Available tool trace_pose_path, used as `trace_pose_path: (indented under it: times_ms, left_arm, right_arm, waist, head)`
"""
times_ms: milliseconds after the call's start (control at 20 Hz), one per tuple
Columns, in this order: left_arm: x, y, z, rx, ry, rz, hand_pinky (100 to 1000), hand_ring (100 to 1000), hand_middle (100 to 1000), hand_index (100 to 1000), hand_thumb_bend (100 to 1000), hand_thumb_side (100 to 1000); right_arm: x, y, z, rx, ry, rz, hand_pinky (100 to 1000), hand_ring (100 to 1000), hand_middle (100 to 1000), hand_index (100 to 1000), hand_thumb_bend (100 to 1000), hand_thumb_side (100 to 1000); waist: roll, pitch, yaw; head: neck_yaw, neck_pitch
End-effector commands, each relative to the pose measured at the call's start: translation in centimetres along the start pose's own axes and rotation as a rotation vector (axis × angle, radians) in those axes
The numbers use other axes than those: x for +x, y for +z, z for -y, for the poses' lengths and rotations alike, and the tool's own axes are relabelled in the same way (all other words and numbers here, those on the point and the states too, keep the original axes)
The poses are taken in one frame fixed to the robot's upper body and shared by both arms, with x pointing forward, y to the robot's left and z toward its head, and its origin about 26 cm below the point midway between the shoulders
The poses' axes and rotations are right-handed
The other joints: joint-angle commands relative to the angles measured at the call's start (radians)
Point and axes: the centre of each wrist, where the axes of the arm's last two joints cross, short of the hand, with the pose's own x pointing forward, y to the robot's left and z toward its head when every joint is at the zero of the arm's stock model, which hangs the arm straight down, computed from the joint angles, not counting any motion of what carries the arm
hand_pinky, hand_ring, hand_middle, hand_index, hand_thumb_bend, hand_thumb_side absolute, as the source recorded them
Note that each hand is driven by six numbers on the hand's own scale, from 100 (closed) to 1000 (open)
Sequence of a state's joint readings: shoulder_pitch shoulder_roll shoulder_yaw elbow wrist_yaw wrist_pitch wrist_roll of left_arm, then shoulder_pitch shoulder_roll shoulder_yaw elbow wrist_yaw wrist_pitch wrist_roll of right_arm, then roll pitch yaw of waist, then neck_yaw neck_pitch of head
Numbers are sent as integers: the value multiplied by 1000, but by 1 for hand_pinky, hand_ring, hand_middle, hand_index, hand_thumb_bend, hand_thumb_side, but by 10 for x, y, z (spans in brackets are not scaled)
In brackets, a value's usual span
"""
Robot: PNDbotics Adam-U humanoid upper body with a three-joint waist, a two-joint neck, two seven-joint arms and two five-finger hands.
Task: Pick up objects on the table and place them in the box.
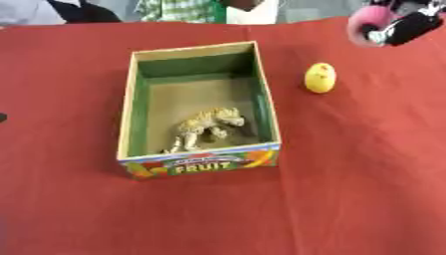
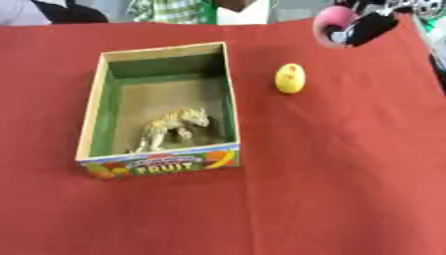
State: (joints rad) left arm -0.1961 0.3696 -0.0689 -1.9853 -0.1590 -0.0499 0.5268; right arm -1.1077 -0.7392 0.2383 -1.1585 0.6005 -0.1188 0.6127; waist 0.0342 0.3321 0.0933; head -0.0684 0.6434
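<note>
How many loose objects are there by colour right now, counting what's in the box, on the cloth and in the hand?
Tan striped: 1, toy animal inside the box.
Yellow: 1, egg-shaped object on the red cloth.
Pink: 1, round object held by the right hand.
Total: 3

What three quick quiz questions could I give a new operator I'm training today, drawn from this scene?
1. True or false: the toy tiger lies inside the box.
2. On which side of the box does the yellow egg sit: robot's left or right?
3. What colour is the thing the right hand holds?

Key: 1 true. 2 right. 3 pink.
</note>
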Motion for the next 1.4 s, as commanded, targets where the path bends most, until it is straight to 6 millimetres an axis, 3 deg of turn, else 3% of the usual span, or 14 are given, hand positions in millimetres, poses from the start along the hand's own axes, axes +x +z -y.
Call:
trace_pose_path:
  times_ms: [50, 350, 550, 1400]
  left_arm:
    - [5, -5, -4, -1, -4, 25, 494, 631, 667, 708, 100, 809]
    - [6, -6, -2, 3, 5, 26, 493, 632, 667, 708, 100, 811]
    - [6, -6, -1, 4, 12, 26, 493, 632, 667, 708, 100, 811]
    - [7, -5, 1, -3, 19, 22, 492, 629, 667, 705, 100, 812]
  right_arm:
    - [26, -3, 23, -40, 43, 80, 721, 735, 495, 563, 100, 266]
    - [76, -25, 31, -45, 57, 225, 723, 738, 494, 563, 100, 281]
    - [97, -36, 29, -29, 55, 282, 723, 739, 493, 562, 100, 280]
    - [135, -74, -23, 123, 95, 339, 725, 758, 500, 577, 100, 377]
  waist:
    - [-2, -28, 2]
    - [-5, -34, 7]
    - [-11, -36, 16]
    - [-30, -50, 33]
  head:
    - [14, 13]
    - [20, 19]
    - [11, 16]
    - [-31, 2]
